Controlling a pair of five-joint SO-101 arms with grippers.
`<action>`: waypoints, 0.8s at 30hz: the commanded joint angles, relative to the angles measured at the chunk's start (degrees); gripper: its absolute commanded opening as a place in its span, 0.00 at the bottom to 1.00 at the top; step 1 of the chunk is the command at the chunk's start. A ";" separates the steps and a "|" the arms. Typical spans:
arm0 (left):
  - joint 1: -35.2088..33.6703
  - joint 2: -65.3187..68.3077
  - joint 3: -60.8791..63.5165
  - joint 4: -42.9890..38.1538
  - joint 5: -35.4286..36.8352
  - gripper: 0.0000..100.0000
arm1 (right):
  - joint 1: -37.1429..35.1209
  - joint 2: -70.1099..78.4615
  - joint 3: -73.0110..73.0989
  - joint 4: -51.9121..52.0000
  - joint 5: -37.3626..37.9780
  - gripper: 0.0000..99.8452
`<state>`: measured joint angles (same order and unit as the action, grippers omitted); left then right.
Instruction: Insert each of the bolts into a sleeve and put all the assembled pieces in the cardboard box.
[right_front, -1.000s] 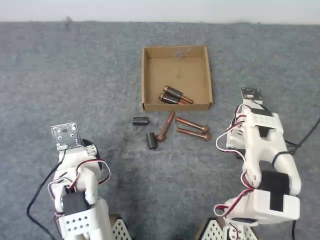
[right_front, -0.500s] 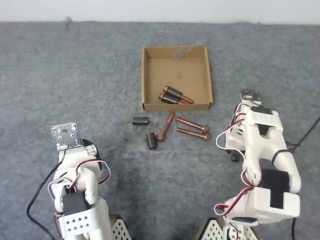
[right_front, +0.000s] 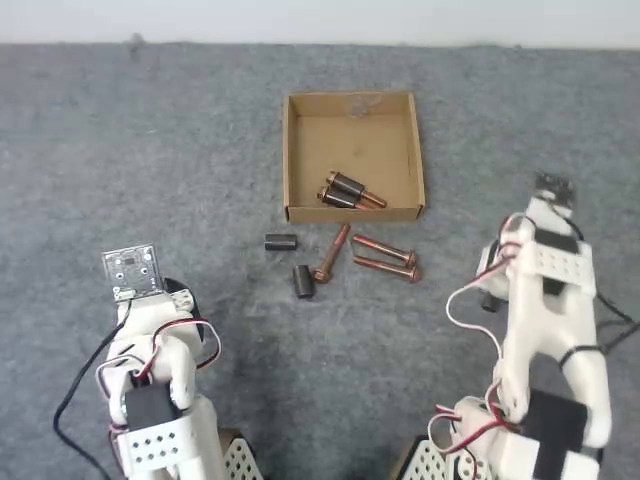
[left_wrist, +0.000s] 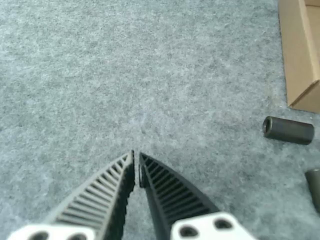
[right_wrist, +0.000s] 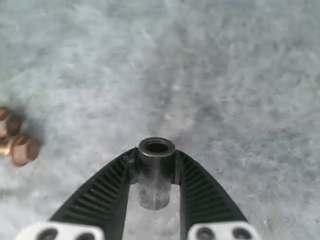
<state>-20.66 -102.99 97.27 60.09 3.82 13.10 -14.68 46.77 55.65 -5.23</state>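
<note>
At 7 o'clock on the grey table (right_front: 120, 150), the left pincer (left_wrist: 136, 156) is clenched on nothing. Two loose sleeves (right_front: 281, 241) lie near the centre, with three copper bolts (right_front: 383, 247) just beside them toward 3 o'clock. The cardboard box (right_front: 290, 150), at 12 o'clock of these, holds two assembled pieces (right_front: 345, 190). At 4 o'clock the right pincer (right_wrist: 156, 152) grips a dark sleeve (right_wrist: 156, 175).

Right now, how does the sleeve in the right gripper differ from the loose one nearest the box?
The held sleeve is clamped in the fingers of the right gripper; the loose sleeve lies free on the carpet. Seen from above, the held sleeve is right of the bolts, the loose sleeve left of them. Both are dark, hollow, bolt-free.
</note>
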 joint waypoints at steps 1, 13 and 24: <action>0.35 1.05 -0.57 -2.90 -0.35 0.01 | 2.51 -4.09 4.48 -6.29 -0.62 0.05; 6.95 1.05 -0.84 -5.45 -7.38 0.01 | 9.27 -3.82 6.59 -10.07 -0.44 0.05; 9.14 1.14 -19.30 6.68 -7.12 0.01 | 9.10 -3.82 6.59 -10.15 -0.44 0.05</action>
<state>-11.96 -102.99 85.85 62.90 -2.51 21.71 -15.38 53.71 46.42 -5.23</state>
